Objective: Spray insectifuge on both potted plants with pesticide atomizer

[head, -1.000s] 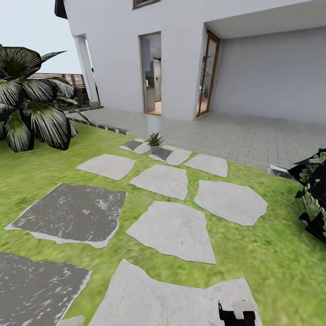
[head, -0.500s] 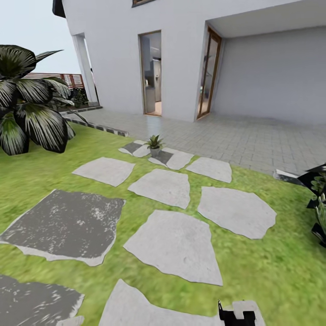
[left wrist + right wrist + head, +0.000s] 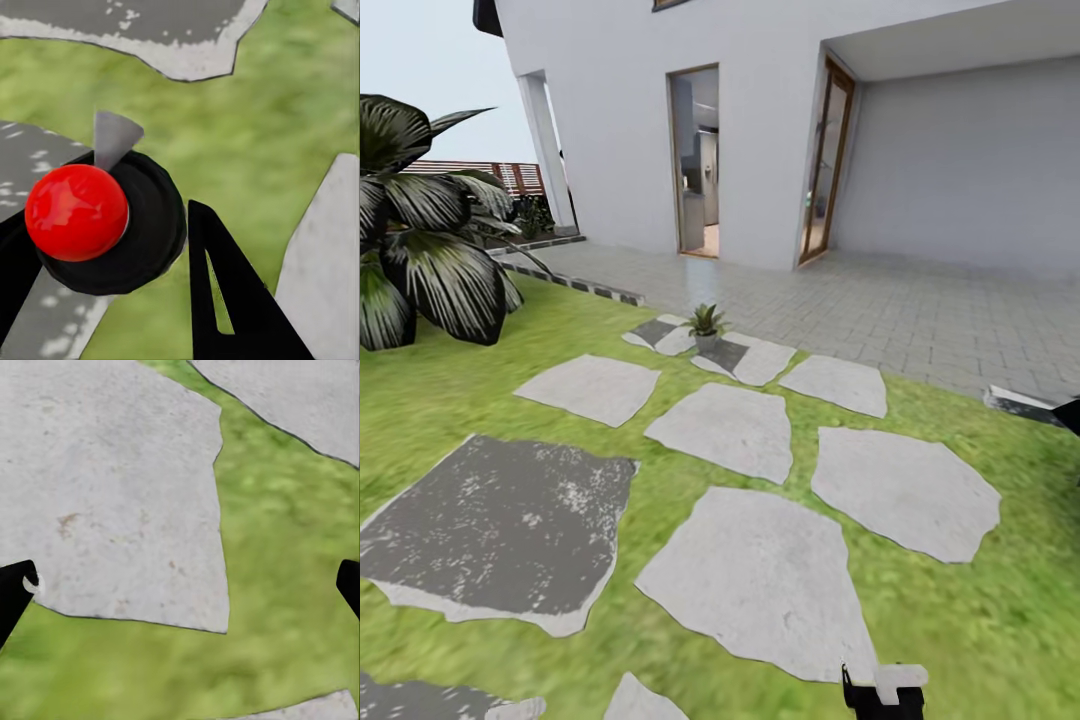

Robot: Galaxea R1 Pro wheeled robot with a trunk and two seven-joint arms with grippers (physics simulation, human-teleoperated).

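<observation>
The left gripper (image 3: 112,247) jaws grasp the atomizer (image 3: 105,221), red cap visible. The right gripper (image 3: 184,585) jaws are spread wide above a stepping stone (image 3: 112,487). One potted plant (image 3: 706,323) stands on the stones nearest the doorway (image 3: 694,160).

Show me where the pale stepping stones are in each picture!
Head view: pale stepping stones run up the middle, towards the small potted plant.
Left wrist view: one stone at the edge, past the red-topped atomizer in the left gripper.
Right wrist view: a big stone under the open right gripper.
Shared landmark: the green lawn around the stones.
</observation>
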